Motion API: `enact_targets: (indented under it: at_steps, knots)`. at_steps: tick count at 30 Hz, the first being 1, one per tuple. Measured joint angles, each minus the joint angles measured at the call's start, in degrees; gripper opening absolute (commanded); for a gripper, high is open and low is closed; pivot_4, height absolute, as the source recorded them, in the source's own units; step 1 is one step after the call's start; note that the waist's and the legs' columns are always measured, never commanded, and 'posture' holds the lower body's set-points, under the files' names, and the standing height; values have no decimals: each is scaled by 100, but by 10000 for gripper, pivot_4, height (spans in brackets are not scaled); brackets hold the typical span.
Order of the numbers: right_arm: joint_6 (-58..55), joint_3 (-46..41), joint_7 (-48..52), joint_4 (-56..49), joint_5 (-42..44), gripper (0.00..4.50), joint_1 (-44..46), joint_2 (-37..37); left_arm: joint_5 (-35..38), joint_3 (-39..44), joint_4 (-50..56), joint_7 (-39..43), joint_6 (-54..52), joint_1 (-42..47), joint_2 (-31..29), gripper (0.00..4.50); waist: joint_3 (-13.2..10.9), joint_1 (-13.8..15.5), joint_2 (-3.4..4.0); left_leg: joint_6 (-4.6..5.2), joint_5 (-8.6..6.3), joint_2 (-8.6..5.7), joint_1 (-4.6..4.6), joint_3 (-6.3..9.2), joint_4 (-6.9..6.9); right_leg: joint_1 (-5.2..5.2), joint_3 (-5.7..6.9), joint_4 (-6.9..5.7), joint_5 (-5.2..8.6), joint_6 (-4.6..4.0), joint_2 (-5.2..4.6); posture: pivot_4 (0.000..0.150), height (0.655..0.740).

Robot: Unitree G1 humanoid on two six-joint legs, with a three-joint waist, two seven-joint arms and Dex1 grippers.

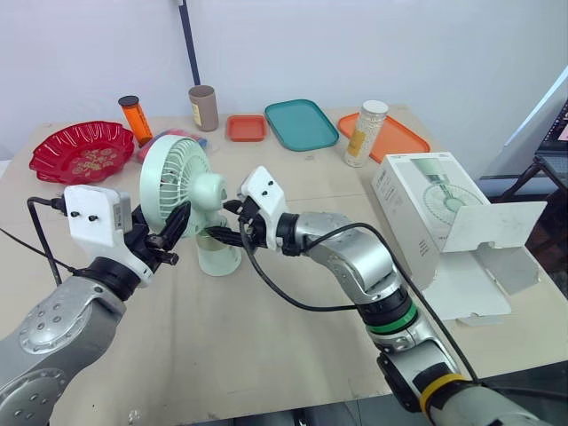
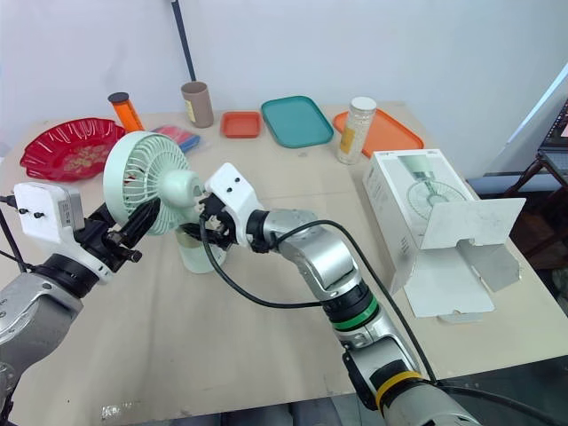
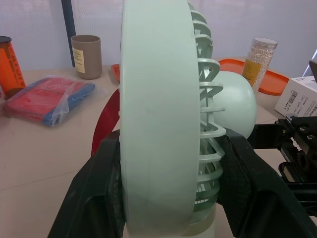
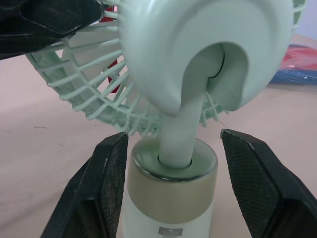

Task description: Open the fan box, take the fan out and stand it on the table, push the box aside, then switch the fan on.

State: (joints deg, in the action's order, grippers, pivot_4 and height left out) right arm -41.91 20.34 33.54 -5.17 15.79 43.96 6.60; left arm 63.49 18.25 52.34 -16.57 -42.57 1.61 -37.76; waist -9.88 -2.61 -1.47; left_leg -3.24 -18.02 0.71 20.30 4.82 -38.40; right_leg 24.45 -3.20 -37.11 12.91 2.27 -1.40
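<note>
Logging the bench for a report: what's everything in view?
pale green plastic desk fan: 1, pale green, standing centre-left
white cardboard fan box: 1, white, flap open, right side
red scalloped plate: 1, red, far left
orange black-capped bottle: 1, orange, beside the plate
brown cylindrical cup: 1, brown, back left
small orange tray: 1, orange, back centre
teal tray: 1, teal, beside it
large orange tray: 1, orange, back right
white-lidded clear jar: 1, clear, by the large tray
bagged packet: 1, red and blue, behind the fan
wooden table: 1, light brown, under everything
left gripper: 1, black, clamped on fan head
right gripper: 1, black, open around fan base
</note>
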Motion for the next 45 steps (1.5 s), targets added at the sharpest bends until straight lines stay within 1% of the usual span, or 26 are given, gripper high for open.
enact_targets:
  at_steps: [7,10,11,13,14,15,22,24,32,33,35,36,37,41,45]
  knots:
    - [97,0,30,111,-61,30526,6,-85,-35,-20,7,0,2,1,21,19389,0,0,0,0,0,0,0,0,0,0,0,0,0,0,0,1500,7400]
    - [119,0,43,114,-92,21543,9,-100,-50,-31,17,0,2,1,25,19389,0,0,0,0,0,0,0,0,0,0,0,0,0,0,0,1500,7400]
    - [122,0,45,115,-95,17185,10,-102,-51,-32,17,0,2,1,25,19389,0,0,0,0,0,0,0,0,0,0,0,0,0,0,0,1500,7400]
    - [127,0,52,124,-116,11835,14,-128,-56,-36,17,0,2,3,32,19389,0,0,0,0,0,0,0,0,0,0,0,0,0,0,0,1500,7400]
    - [131,0,69,135,-138,7333,24,-132,-62,-41,17,-1,2,5,50,19389,0,0,0,0,0,0,0,0,0,0,0,0,0,0,0,1500,7400]
    - [132,0,69,137,-140,6124,26,-132,-63,-42,17,-2,2,5,52,19389,0,0,0,-1,0,0,0,0,0,0,0,0,0,0,0,1500,7400]
    - [150,-12,81,184,-163,6124,56,-123,-68,-46,19,-3,2,6,58,19389,0,-1,0,0,0,0,0,0,0,0,0,0,0,0,0,1500,7400]
    - [170,-12,108,187,-204,4484,56,-125,-74,-47,19,-5,2,12,62,19389,0,0,0,-1,0,0,0,0,0,0,0,0,0,0,-1,1500,7400]
    - [174,-14,109,188,-217,4178,56,-128,-75,-66,19,-37,2,25,65,19389,0,0,0,-1,0,0,0,0,0,0,0,0,0,0,-1,1500,7400]
    - [174,-15,109,188,-223,4172,56,-129,-75,-72,19,-42,2,29,66,27397,0,0,0,-1,0,0,0,0,0,0,0,0,0,0,-1,1500,7400]
    - [174,-16,111,188,-235,4172,56,-131,-76,-76,19,-45,2,31,65,30777,0,-1,0,-1,0,0,0,0,0,0,0,0,0,0,-1,1500,7400]
    - [174,-16,111,188,-236,4172,56,-131,-76,-76,19,-45,2,32,65,30777,0,0,0,-1,0,0,0,0,0,0,0,0,0,0,-1,1500,7400]
    - [174,-16,112,188,-237,4172,56,-131,-77,-77,19,-45,2,32,65,34902,0,-1,0,-1,0,0,0,1,0,0,0,0,0,0,-1,1500,7400]
    - [167,24,140,194,-250,4172,56,-159,-48,38,75,8,109,43,37,44508,0,-1,1,-1,1,0,0,0,0,0,0,0,0,0,0,1500,7400]
    - [177,24,156,214,-253,4172,58,-171,-2,216,101,45,119,-68,-21,44508,0,-2,1,-1,1,1,0,0,0,0,0,0,0,0,1,1500,7400]
